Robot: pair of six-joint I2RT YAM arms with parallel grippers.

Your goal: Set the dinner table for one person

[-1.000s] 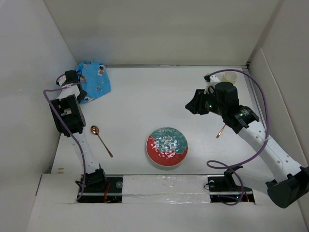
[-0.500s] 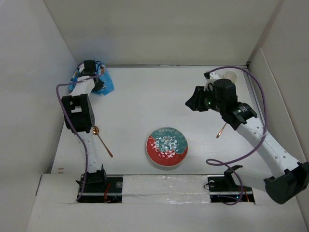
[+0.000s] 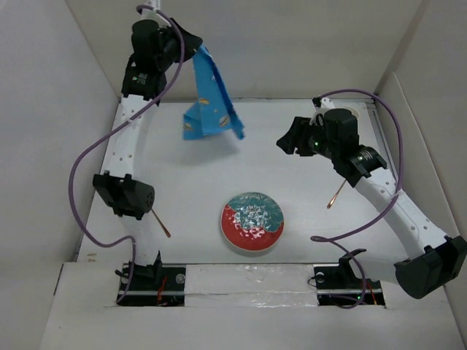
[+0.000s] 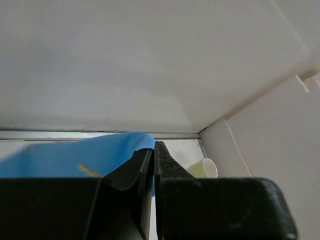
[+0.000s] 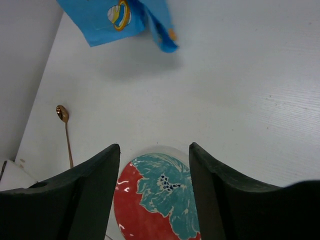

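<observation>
My left gripper (image 3: 191, 45) is raised high near the back wall and is shut on the top edge of the blue patterned cloth mat (image 3: 211, 98). The mat hangs in the air above the back left of the white dinner table (image 3: 190, 175). In the left wrist view the jaws (image 4: 154, 145) pinch the blue mat (image 4: 65, 160). My right gripper (image 3: 288, 138) is open and empty above the table's right middle. In the right wrist view it (image 5: 154, 146) hovers over the red and teal plate (image 5: 160, 200), and the hanging mat (image 5: 115, 17) shows above.
The plate (image 3: 252, 221) sits at the front centre. A copper spoon (image 3: 162, 226) lies front left, its bowl hidden by my left arm, and shows in the right wrist view (image 5: 65, 130). A copper utensil (image 3: 336, 195) lies right. A pale green cup (image 4: 204, 168) lies in the back right corner.
My left gripper has lifted the mat from the back left corner of the table high into the air and carried it rightward. My right gripper shifted slightly toward the back wall.
</observation>
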